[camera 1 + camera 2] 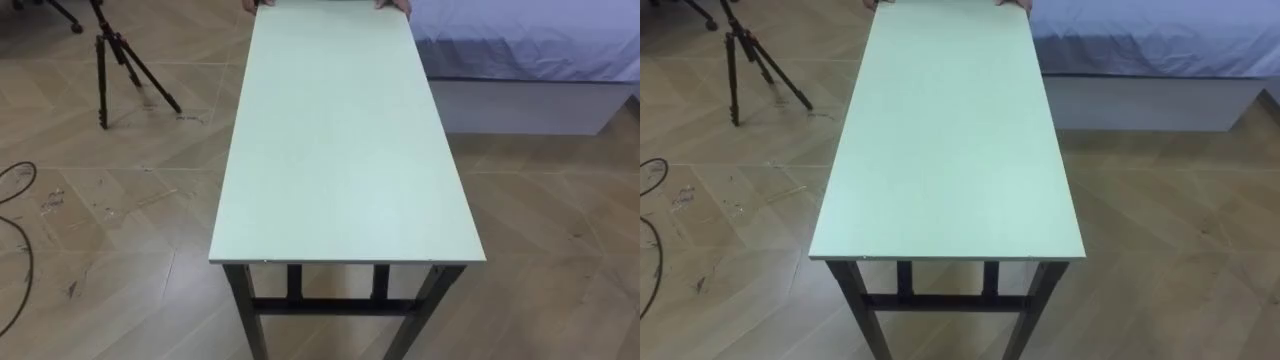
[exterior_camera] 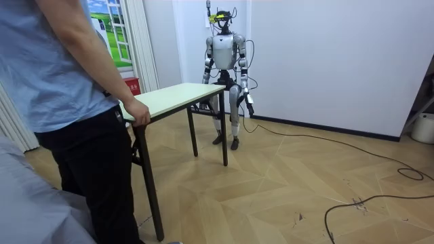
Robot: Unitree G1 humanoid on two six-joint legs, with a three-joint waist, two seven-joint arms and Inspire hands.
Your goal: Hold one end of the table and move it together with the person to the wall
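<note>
Long pale green rectangular table point(image 1: 340, 150) on black metal legs, dead ahead on the wood floor, near edge right under the head camera. Open floor along both long sides. Black tripod point(image 1: 125, 65) off the far left corner, bed with a grey-blue sheet point(image 1: 520, 40) close to the far right one. Person's fingertips point(image 1: 395, 5) on the far edge. Over in the room view: person's hand point(image 2: 139, 112) gripping that end, robot upright at the other, left hand point(image 2: 249, 104) hanging by the thigh clear of the table, right hand point(image 2: 203, 81) low by the tabletop. Can't tell open or closed on either, way too small.

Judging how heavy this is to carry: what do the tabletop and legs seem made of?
Tabletop: probably laminated board, pale green, matte; thin flat slab with even, grainless surface. Legs: likely painted metal, black; slim straight square bars joined by a crossbar.
</note>
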